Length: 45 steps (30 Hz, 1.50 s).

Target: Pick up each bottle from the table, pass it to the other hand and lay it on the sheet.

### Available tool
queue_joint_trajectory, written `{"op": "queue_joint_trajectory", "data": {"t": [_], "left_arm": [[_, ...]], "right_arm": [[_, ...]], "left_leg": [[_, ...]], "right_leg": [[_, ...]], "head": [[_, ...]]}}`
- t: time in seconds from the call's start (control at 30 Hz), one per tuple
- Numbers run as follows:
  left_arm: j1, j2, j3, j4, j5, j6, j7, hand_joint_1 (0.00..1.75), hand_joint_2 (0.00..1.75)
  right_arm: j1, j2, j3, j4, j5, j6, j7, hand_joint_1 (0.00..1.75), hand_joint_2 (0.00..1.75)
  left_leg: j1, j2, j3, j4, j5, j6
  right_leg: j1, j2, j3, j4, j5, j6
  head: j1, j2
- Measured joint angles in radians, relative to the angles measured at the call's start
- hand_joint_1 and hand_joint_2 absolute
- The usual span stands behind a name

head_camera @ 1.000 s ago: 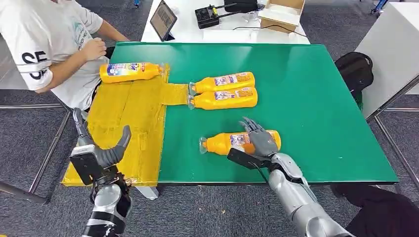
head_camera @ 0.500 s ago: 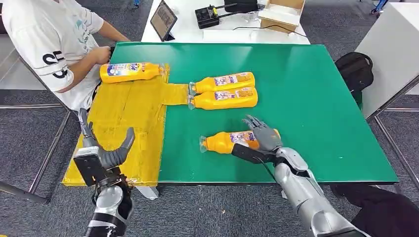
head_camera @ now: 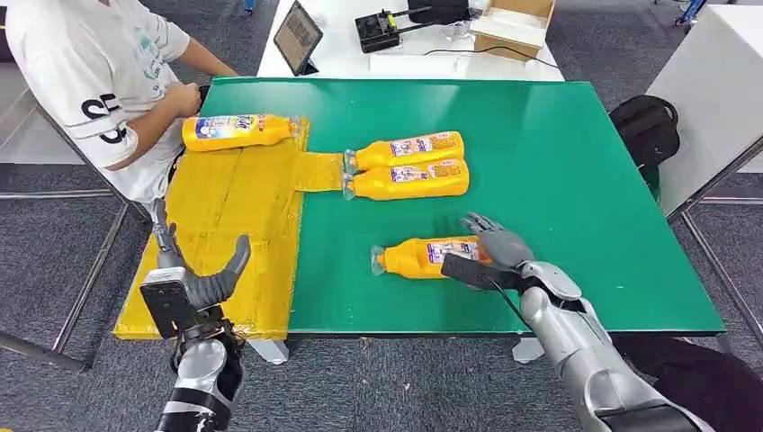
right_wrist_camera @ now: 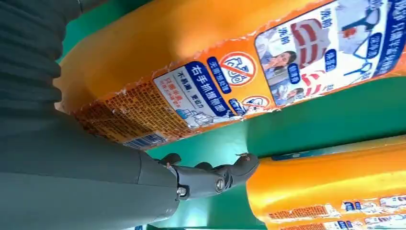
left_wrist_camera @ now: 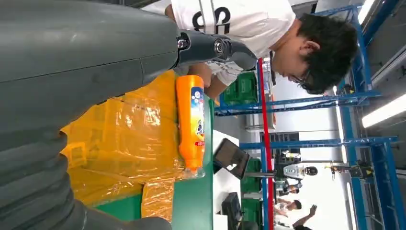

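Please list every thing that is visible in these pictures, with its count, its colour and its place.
Bottle on the sheet: 1, orange, lying at the sheet's far end.
Paired bottles: 2, orange, lying side by side mid-table, caps at the sheet's tab.
Near bottle: 1, orange, lying on the green by the right hand.
Sheet: 1, yellow, covering the table's left side.
Table: 1, green top.
Tablet: 1, dark, on the white table behind.
Cardboard box: 1, brown, same white table.
Bag: 1, black, on the floor to the right.
Person: 1, white shirt, seated far left.
Left hand: grey, open, over the sheet's near edge.
Right hand: grey, at the near bottle's base; grip unclear.
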Motion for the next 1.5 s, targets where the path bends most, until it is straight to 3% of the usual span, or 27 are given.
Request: {"op": "queue_joint_trajectory", "data": {"t": [0.17, 0.2, 0.23, 0.27, 0.37, 0.83, 1.33, 1.5], "left_arm": [[-0.005, -0.001, 0.000, 0.010, 0.002, -0.017, 0.000, 0.00, 1.75], [-0.009, -0.001, 0.000, 0.014, 0.003, -0.019, 0.000, 0.00, 1.75], [-0.011, -0.001, 0.000, 0.018, 0.005, -0.022, 0.000, 0.00, 1.75], [-0.014, -0.001, 0.000, 0.022, 0.006, -0.025, 0.000, 0.00, 1.75], [-0.020, -0.002, 0.000, 0.030, 0.007, -0.026, 0.000, 0.00, 1.75], [-0.031, -0.010, -0.018, 0.062, 0.008, -0.035, 0.000, 0.00, 1.75], [-0.031, -0.011, -0.029, 0.065, 0.006, -0.036, 0.000, 0.00, 1.75], [-0.030, -0.015, -0.030, 0.067, 0.003, -0.043, 0.000, 0.00, 1.75]], "right_arm": [[-0.018, -0.018, 0.000, 0.025, 0.001, 0.045, 0.009, 0.00, 1.75], [-0.024, -0.029, 0.000, 0.035, 0.000, 0.063, 0.010, 0.07, 1.75], [-0.028, -0.039, 0.000, 0.044, -0.001, 0.078, 0.011, 0.61, 1.75], [-0.030, -0.051, 0.000, 0.050, -0.001, 0.088, 0.011, 1.47, 1.75], [-0.033, -0.071, 0.000, 0.069, -0.013, 0.105, -0.001, 1.71, 1.75], [0.029, -0.048, -0.003, 0.065, -0.125, 0.015, -0.106, 1.75, 1.75], [0.115, 0.032, -0.030, -0.037, -0.156, -0.062, -0.128, 1.75, 1.75], [0.170, 0.073, -0.061, -0.108, -0.210, -0.152, -0.180, 1.75, 1.75]], "left_leg": [[0.000, 0.000, 0.000, 0.000, 0.000, 0.000], [0.000, -0.001, 0.000, 0.000, 0.000, 0.000], [0.000, -0.001, 0.000, 0.000, 0.000, 0.000], [0.000, 0.000, 0.000, 0.000, 0.000, 0.000], [-0.001, 0.000, 0.000, 0.000, 0.000, 0.000], [0.000, 0.001, 0.001, 0.000, 0.000, 0.000], [0.000, 0.005, 0.002, 0.000, 0.000, 0.000], [0.000, 0.005, 0.001, 0.000, 0.000, 0.000]], "right_leg": [[0.000, 0.000, 0.000, 0.000, 0.000, 0.000], [0.000, 0.000, 0.000, 0.000, 0.000, 0.000], [0.000, 0.000, 0.001, 0.000, 0.000, 0.000], [0.000, 0.000, 0.001, 0.000, 0.000, 0.000], [0.000, 0.000, 0.001, 0.000, 0.000, 0.000], [0.000, 0.000, 0.001, 0.000, 0.000, 0.000], [0.000, 0.003, 0.000, 0.000, 0.000, 0.000], [0.000, 0.003, 0.000, 0.000, 0.000, 0.000]], "head": [[0.000, 0.000], [0.000, 0.000], [0.000, 0.000], [0.000, 0.000], [0.000, 0.000], [0.000, 0.000], [0.000, 0.000], [0.000, 0.000]]}}
